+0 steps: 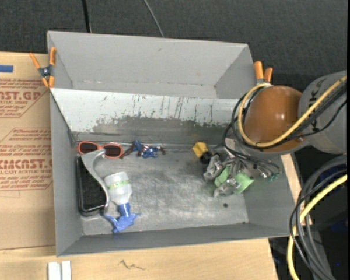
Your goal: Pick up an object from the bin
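The grey metal bin stands on a pale wooden table. At its right side the gripper is low over a small green piece on the floor, near a yellow thing; if the jaws are apart, I cannot tell.

I work with one camera on this rig. It is mounted above the grey metal bin and tipped a little to one side, so I look down into the bin at a slant. The bin's far wall shows me its whole inner face, while its near wall is a narrow strip. The camera sits close enough that the bin takes up most of my view, with some tabletop below it. The arm enters from the bin's right.
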